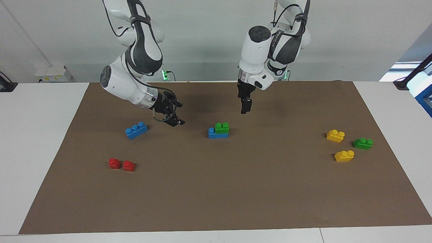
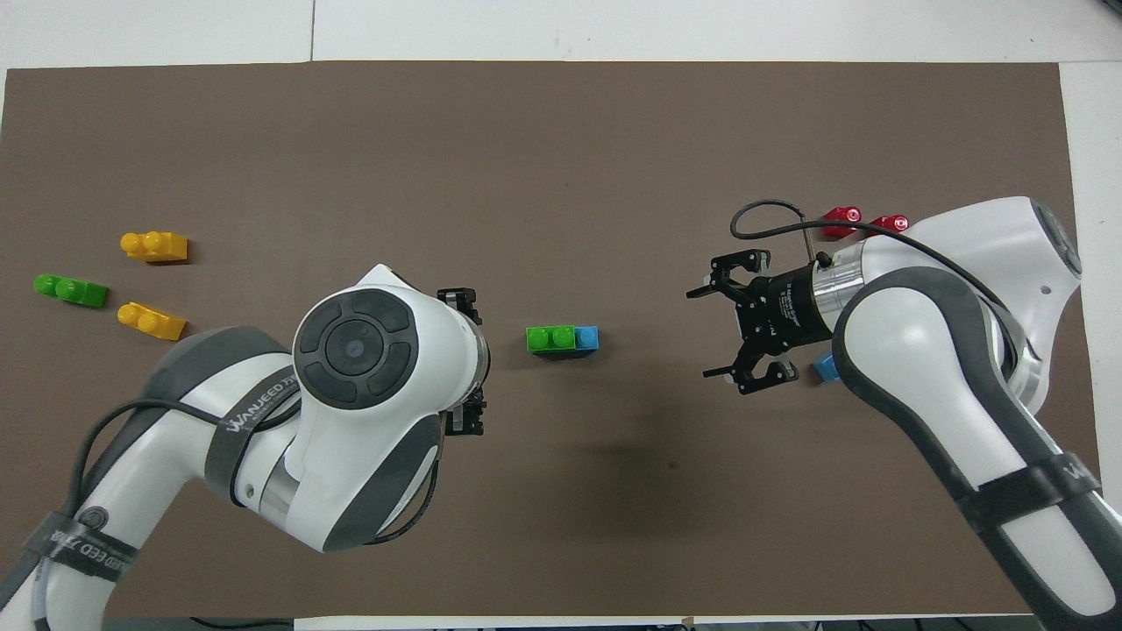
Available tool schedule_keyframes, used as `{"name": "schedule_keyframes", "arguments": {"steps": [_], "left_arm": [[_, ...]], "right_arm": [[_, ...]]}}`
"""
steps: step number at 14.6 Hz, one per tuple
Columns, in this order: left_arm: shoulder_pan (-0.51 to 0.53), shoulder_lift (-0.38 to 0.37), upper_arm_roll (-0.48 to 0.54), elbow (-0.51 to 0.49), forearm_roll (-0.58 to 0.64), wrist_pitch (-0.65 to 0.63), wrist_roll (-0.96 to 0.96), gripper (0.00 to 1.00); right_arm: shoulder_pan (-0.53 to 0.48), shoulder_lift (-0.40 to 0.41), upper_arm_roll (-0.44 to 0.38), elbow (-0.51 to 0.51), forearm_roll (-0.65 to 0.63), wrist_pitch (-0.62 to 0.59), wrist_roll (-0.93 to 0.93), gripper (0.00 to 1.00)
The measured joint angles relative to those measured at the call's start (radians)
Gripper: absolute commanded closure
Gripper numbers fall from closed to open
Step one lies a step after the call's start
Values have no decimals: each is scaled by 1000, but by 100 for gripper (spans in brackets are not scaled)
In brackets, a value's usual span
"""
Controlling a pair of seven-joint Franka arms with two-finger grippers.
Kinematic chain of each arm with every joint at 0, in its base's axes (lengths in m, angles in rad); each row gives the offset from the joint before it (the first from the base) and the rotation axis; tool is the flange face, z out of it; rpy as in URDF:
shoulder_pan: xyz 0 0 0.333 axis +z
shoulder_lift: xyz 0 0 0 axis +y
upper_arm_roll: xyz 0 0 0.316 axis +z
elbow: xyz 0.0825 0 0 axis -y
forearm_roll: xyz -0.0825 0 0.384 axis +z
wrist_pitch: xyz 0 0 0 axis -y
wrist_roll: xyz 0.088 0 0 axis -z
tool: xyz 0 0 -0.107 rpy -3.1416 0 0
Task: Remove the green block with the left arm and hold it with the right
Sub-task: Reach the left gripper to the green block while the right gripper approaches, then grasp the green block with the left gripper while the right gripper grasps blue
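Note:
The small bright green block (image 1: 222,127) sits on one end of a blue brick (image 1: 216,134) in the middle of the brown mat; it also shows in the overhead view (image 2: 550,338) on the blue brick (image 2: 587,337). My left gripper (image 1: 245,108) hangs point-down and open over bare mat just beside this stack, not touching it; from above (image 2: 478,364) the arm's wrist covers most of it. My right gripper (image 1: 179,114) is open and empty, high over the mat between the stack and a loose blue brick; it also shows in the overhead view (image 2: 708,335).
A loose blue brick (image 1: 136,130) and two red pieces (image 1: 121,164) lie toward the right arm's end. Two yellow bricks (image 1: 335,135) (image 1: 344,155) and a darker green brick (image 1: 362,143) lie toward the left arm's end.

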Motion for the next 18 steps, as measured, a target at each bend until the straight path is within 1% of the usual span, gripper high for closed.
{"name": "schedule_keyframes", "arguments": {"steps": [5, 9, 14, 18], "left_arm": [[-18, 44, 1, 19, 0, 39, -60, 0], [-50, 122, 0, 58, 0, 54, -110, 0], [-62, 140, 0, 69, 0, 87, -152, 0], [-63, 160, 1, 69, 0, 111, -162, 0]], "right_arm": [[46, 34, 0, -14, 75, 96, -8, 0], [79, 68, 1, -18, 100, 173, -8, 0], [102, 131, 1, -18, 175, 240, -58, 0], [150, 169, 1, -11, 219, 303, -60, 0]]}}
